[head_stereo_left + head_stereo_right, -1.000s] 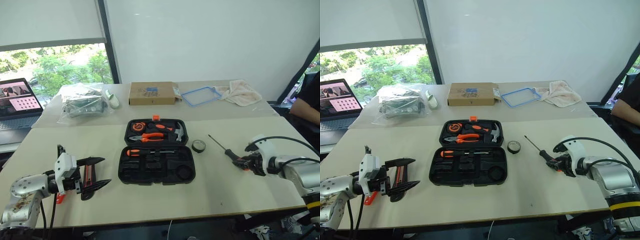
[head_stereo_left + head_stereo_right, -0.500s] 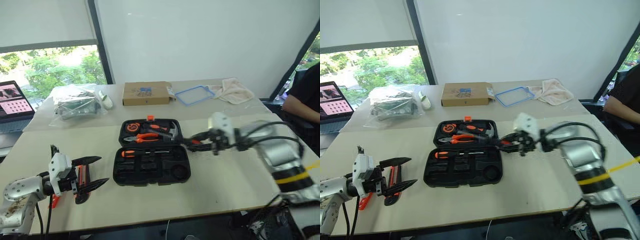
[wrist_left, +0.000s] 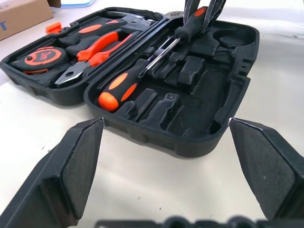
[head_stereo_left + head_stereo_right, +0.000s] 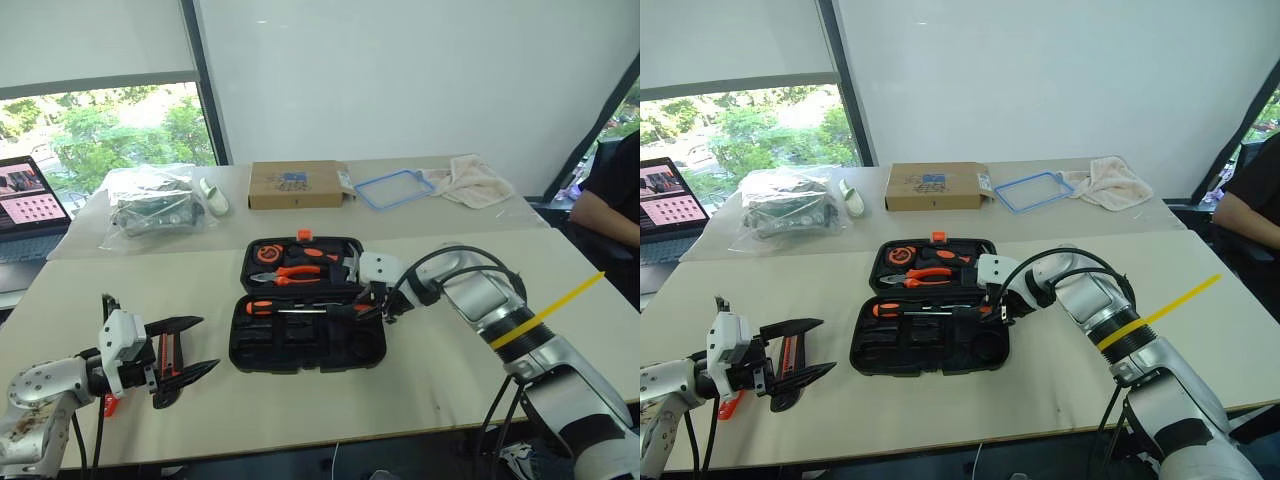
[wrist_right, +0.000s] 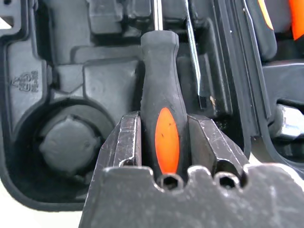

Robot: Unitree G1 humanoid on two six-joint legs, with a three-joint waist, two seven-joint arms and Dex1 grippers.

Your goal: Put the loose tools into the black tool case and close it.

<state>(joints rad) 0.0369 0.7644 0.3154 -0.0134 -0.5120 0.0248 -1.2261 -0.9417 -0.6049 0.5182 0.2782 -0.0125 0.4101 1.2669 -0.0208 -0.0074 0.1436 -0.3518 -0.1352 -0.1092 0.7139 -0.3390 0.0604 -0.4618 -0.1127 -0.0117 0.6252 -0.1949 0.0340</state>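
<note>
1. The black tool case (image 4: 305,345) lies open near the middle of the table (image 4: 450,390), its lid half toward the far side and its tray half toward the robot.
2. The right gripper (image 5: 161,142) is clamped on the black-and-orange handle of a screwdriver (image 5: 160,118); both fingers (image 5: 127,137) press against the handle's sides.
3. That screwdriver hangs over the far right part of the tray half, its shaft pointing toward the robot's left along the hinge side; whether it already touches the moulded recess is hard to say.
4. Just beside it in the tray, a second screwdriver (image 3: 121,85) lies seated, its orange-and-black handle at the left end.
5. A round recess (image 5: 66,142) sits in the tray's right corner, close to the gripper.
6. In the lid half lie orange-handled pliers (image 4: 290,275), an orange-and-black tape measure (image 3: 40,57) and a small hammer (image 4: 352,262).
7. The left gripper (image 4: 190,358) hovers well to the left of the case, fingers spread wide and holding nothing.
8. An orange-and-black utility knife (image 4: 790,352) lies on the table between those spread fingers.
</note>
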